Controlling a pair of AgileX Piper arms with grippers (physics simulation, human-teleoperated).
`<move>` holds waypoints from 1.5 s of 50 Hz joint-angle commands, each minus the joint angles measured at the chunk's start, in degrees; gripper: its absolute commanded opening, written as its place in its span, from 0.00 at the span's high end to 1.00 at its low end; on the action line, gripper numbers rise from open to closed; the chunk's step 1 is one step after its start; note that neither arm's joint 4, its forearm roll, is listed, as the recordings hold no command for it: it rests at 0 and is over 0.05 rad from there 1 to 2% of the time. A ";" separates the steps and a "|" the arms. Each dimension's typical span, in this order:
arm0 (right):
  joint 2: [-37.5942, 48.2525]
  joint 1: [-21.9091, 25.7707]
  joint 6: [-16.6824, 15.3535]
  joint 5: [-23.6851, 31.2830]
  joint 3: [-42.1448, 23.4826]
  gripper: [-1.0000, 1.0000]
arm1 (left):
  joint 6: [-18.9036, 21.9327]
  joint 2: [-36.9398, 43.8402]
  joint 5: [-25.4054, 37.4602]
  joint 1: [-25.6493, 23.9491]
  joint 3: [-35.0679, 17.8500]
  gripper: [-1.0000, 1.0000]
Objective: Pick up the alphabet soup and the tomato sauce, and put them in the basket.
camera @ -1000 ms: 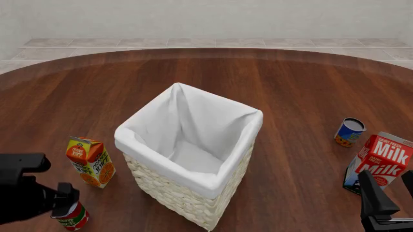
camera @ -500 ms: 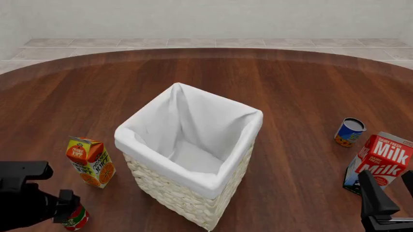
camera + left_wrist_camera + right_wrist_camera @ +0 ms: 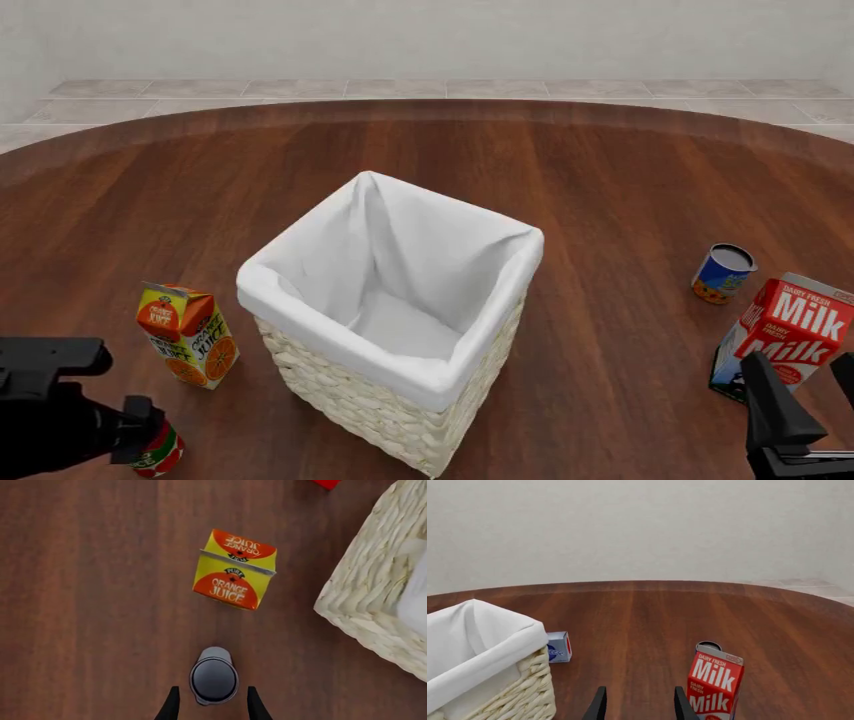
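**Colours on the dark wood table**

Cream woven wicker basket (image 3: 400,410), white cloth lining. Red-labelled tomato can (image 3: 160,452), green and white band, grey top. Dark blue soup can (image 3: 723,274), orange-yellow below. Yellow-and-orange juice carton (image 3: 188,335). Red milk carton (image 3: 783,337), white lettering. Small box (image 3: 559,647), seemingly blue and white.

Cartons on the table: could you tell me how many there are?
2, perhaps more hidden: the orange juice carton stands left of the basket, and the milk carton stands at the right, near the right gripper.
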 commanded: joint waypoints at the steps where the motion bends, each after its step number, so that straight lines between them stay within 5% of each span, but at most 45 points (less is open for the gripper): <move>1: 0.00 -0.04 0.06 0.00 0.00 0.00 | 0.11 1.55 -2.17 -0.22 0.82 0.00; 71: 0.01 -0.29 0.56 -0.06 -0.01 0.00 | 0.24 7.01 -10.73 -1.04 6.26 0.00; 72: 0.01 -0.29 0.55 -0.05 -0.01 0.00 | 0.70 6.84 -10.63 -0.80 6.11 1.00; 75: 0.01 -0.29 0.59 -0.08 -0.01 0.00 | -1.06 5.36 -9.51 -1.97 5.52 1.00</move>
